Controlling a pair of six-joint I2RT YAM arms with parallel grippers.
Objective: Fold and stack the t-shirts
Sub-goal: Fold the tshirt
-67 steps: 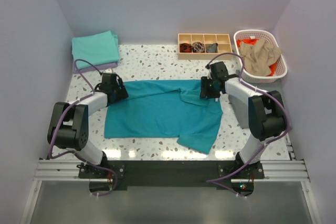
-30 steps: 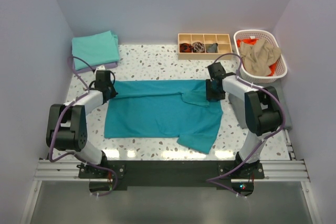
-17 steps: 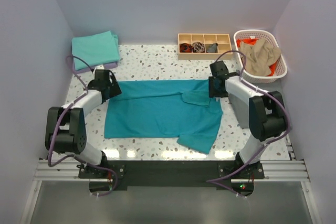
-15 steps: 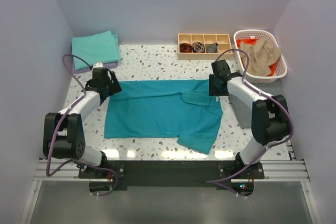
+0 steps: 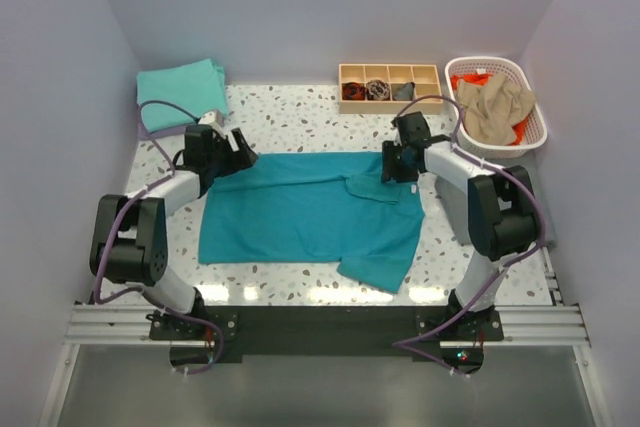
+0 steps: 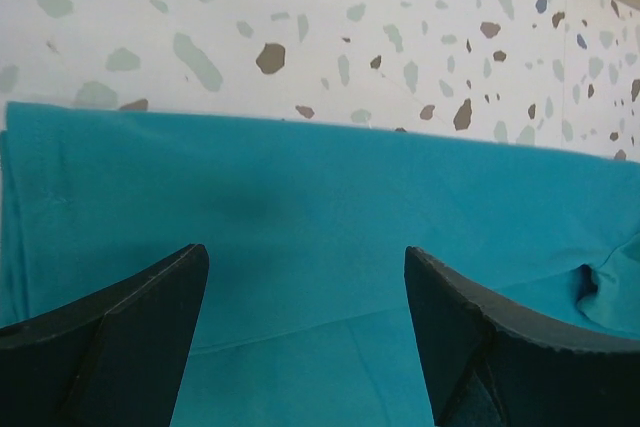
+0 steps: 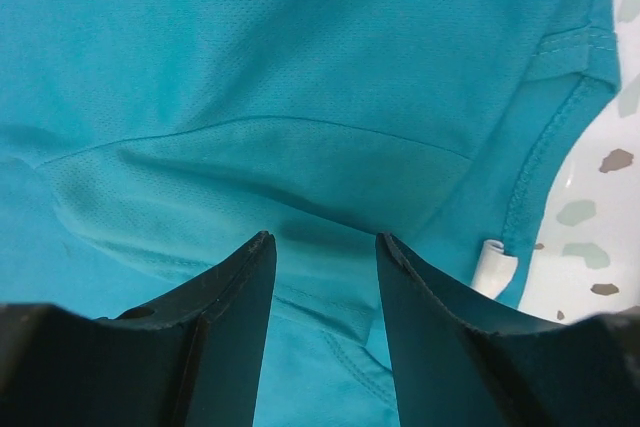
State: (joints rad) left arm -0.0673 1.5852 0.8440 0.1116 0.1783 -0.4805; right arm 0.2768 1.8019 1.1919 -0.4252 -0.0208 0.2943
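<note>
The teal shirt [image 5: 300,212] lies spread across the middle of the table [image 5: 300,122], with its right part folded over and one flap reaching toward the near edge. The left gripper [image 5: 232,149] hangs over the shirt's far left corner with jaws wide and nothing between them. The right gripper [image 5: 392,163] is at the far right corner over the folded flap, its jaws narrower but apart with no cloth pinched. A folded aqua shirt [image 5: 180,92] rests far left, while the tan shirt [image 5: 495,102] and orange shirt [image 5: 470,79] sit in the basket [image 5: 497,150].
</note>
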